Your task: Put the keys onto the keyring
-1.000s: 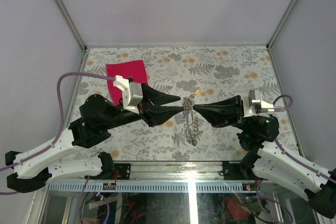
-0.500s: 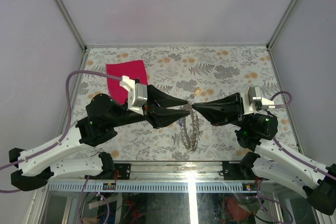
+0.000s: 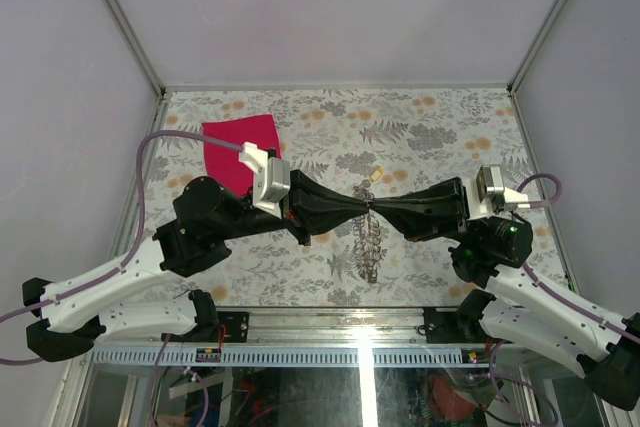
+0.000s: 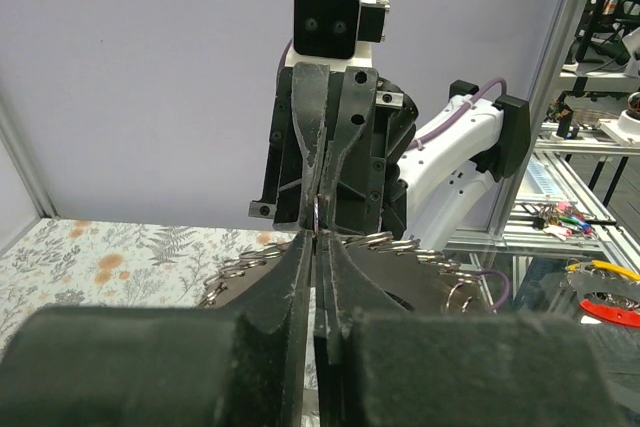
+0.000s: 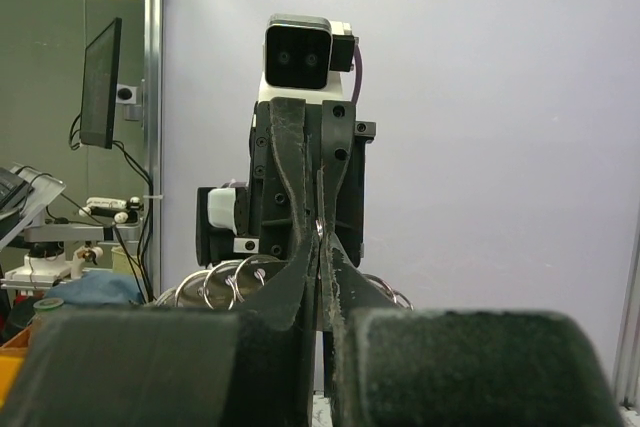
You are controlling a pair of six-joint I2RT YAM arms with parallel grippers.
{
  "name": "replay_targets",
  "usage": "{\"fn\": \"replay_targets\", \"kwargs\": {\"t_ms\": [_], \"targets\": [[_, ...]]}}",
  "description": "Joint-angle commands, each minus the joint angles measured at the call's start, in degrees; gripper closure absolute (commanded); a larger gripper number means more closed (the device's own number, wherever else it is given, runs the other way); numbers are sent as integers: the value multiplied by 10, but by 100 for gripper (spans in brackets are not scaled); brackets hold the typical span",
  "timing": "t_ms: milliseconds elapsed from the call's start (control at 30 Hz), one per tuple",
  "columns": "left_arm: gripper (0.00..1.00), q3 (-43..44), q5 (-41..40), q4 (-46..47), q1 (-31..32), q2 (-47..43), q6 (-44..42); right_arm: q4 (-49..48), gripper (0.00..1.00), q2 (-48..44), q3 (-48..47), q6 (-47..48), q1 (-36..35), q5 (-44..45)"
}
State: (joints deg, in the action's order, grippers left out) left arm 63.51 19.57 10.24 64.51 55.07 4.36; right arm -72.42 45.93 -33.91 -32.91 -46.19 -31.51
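Left gripper [image 3: 357,209] and right gripper [image 3: 379,209] tips meet mid-table, keyring chain [image 3: 368,243] dangling below blocks passage. Far table [image 3: 440,127] open; cloth [image 3: 240,142] back-left.

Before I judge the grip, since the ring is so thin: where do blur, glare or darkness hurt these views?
Top external: even light, sharp, keyring readable; a glare streak on the near glass panel. Left wrist: own fingers dark and out of focus, right gripper beyond them sharp. Right wrist: likewise, near fingers blurred, left gripper sharp.

Thin silvery keyring [image 4: 317,215], upright, pinched between left gripper [image 3: 358,205] and right gripper [image 3: 378,207].
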Motion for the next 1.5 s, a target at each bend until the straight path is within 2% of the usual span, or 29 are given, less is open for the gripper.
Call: {"fn": "replay_targets", "kwargs": {"t_ms": [0,100,167,267,367,500,700,833,967,1167,1467], "targets": [[100,7,16,36,3,3,4,-32,100,-6,-34,4,-3,-7],[100,15,17,26,2,5,1,-2,100,-12,-37,20,-3,-20],[100,29,18,3,2,10,-8,53,97,-27,-45,51,-3,-28],[100,55,27,-54,2,21,-27,208,82,-63,-76,139,-3,-41],[100,83,39,-120,2,31,-55,414,70,-93,-136,247,-3,-46],[100,139,59,-233,2,59,-108,625,64,-99,-216,350,-3,-44],[100,176,63,-307,2,75,-158,796,61,-92,-287,410,-3,-55],[100,186,61,-334,3,77,-182,873,60,-75,-310,433,-3,-70],[100,193,56,-352,2,78,-199,906,60,-56,-323,451,-3,-79],[100,200,54,-368,2,76,-214,897,61,-37,-321,453,-3,-98],[100,197,54,-370,2,71,-220,863,68,-27,-316,438,-3,-117]]}}
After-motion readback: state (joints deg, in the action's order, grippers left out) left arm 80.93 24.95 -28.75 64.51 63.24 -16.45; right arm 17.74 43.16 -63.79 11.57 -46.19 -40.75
